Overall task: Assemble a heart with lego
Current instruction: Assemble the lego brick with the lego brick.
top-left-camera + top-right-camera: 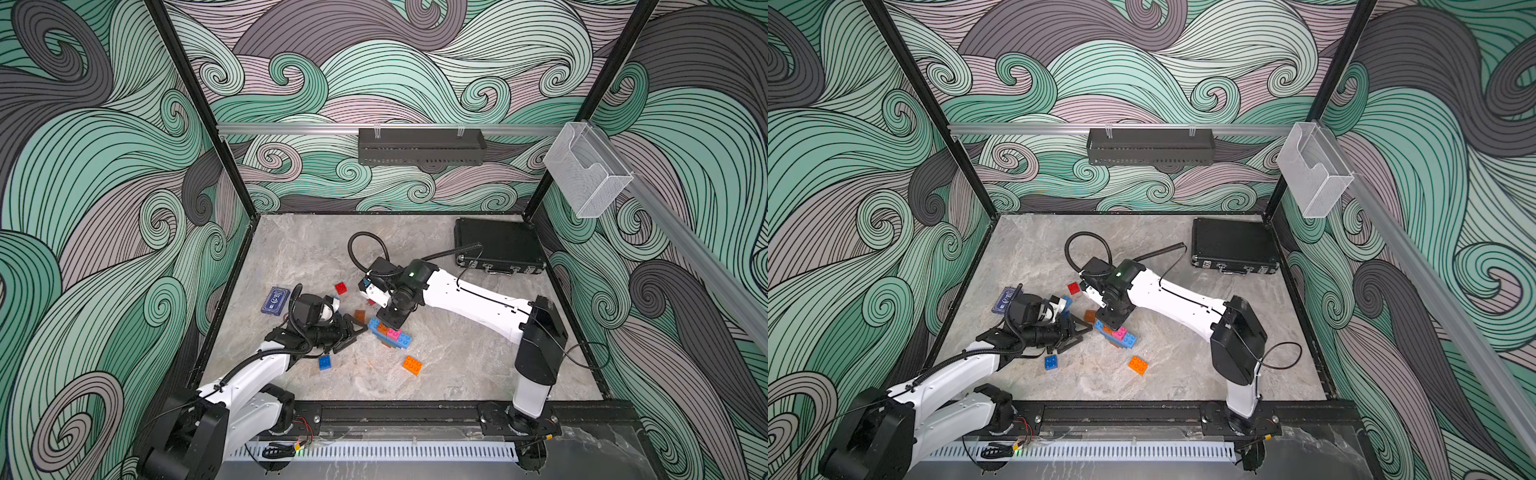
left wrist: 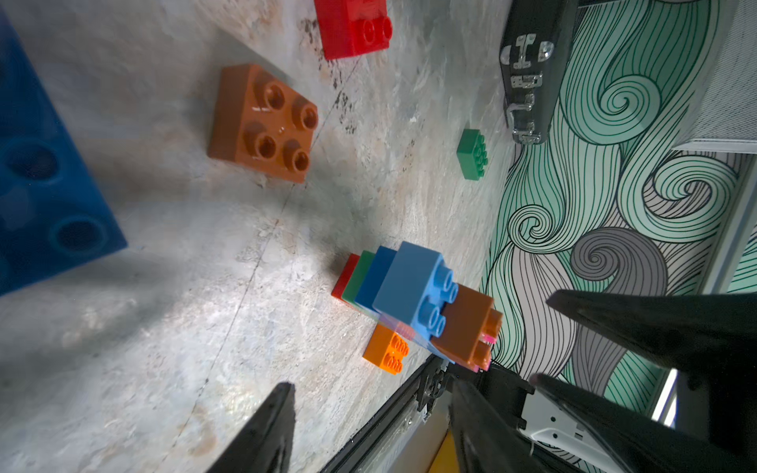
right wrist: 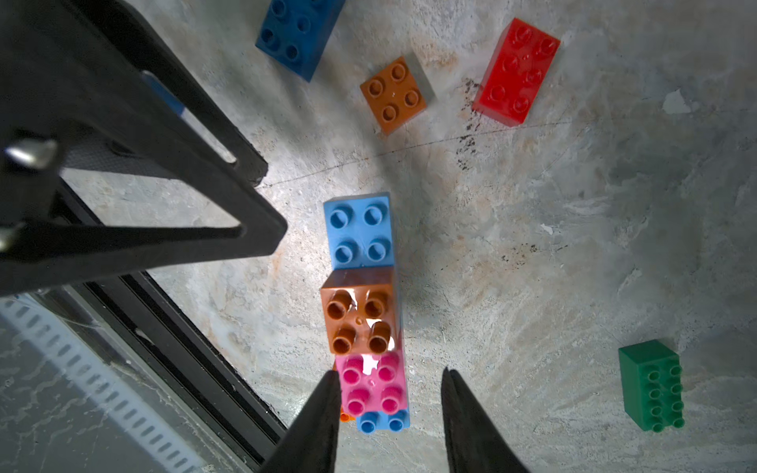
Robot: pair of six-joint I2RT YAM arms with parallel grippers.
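Right gripper (image 3: pixel 389 372), jaws apart, above the pink brick (image 3: pixel 370 389).
The lego stack (image 3: pixel 360 286) runs lengthwise straight ahead of it; left gripper (image 1: pixel 353 336), its 2 fingers apart and empty, sits just beside.

On the grey marbled bench (image 1: pixel 457 374) stands a stack of joined coloured plastic bricks (image 1: pixel 395 336), with loose ones around it: a red oblong brick (image 1: pixel 340 287), brown square brick (image 1: pixel 360 316), dark blue square brick (image 1: pixel 325 362) and orange oblong brick (image 1: pixel 412 365). A flat dark blue card box (image 1: pixel 275 300) and a black hard case (image 1: pixel 498 249) lie well apart.
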